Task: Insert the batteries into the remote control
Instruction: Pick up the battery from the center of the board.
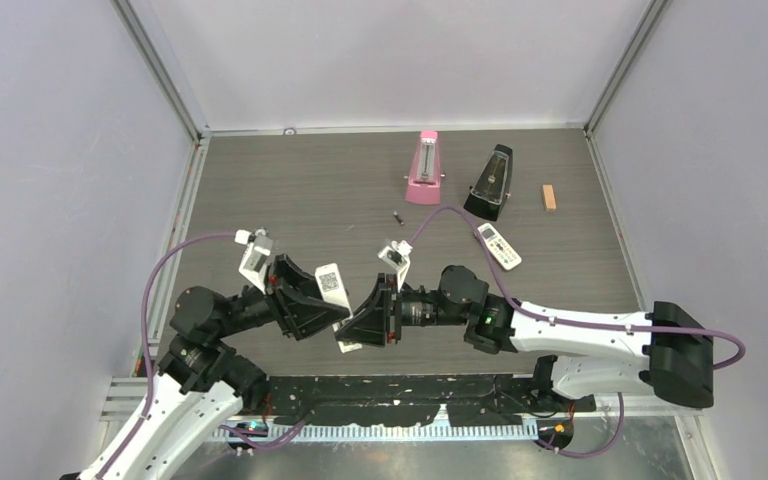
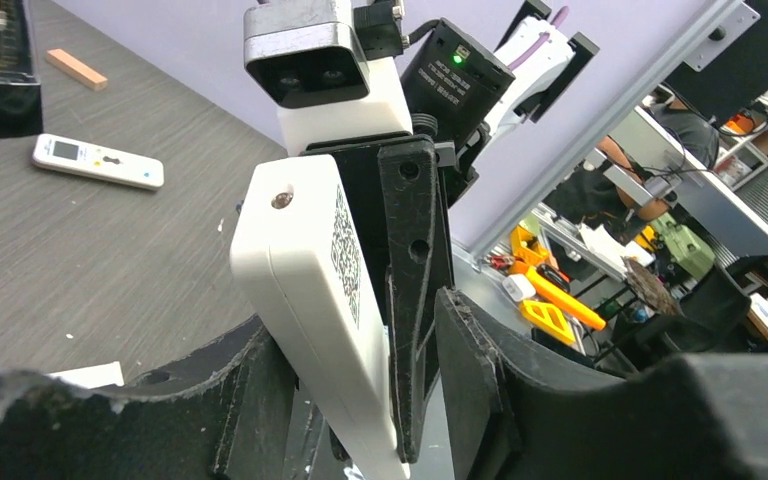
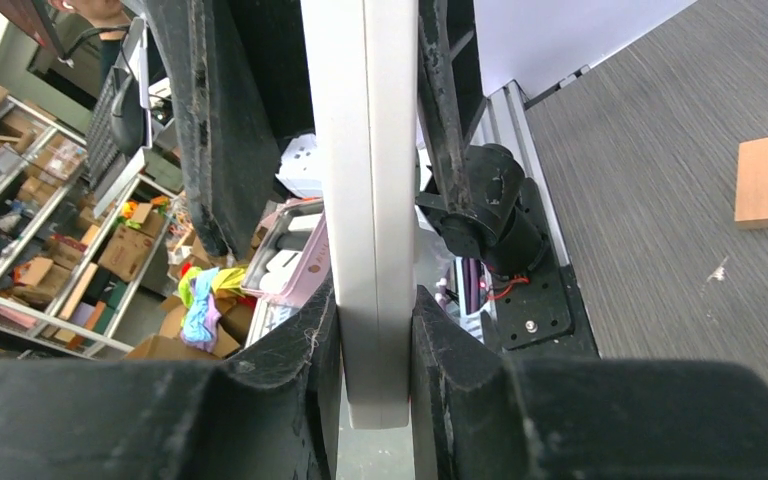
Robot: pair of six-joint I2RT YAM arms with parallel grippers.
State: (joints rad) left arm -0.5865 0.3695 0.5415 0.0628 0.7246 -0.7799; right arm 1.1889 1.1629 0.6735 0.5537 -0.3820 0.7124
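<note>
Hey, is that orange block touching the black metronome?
No. The orange block lies apart from the black metronome, off to its right in the top view, with a clear gap between them.

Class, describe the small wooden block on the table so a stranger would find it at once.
Look to the far right corner of the table, where the black metronome stands. Just right of it lies the wooden block: a flat orange-tan bar, unlike the tall dark metronome.
</note>
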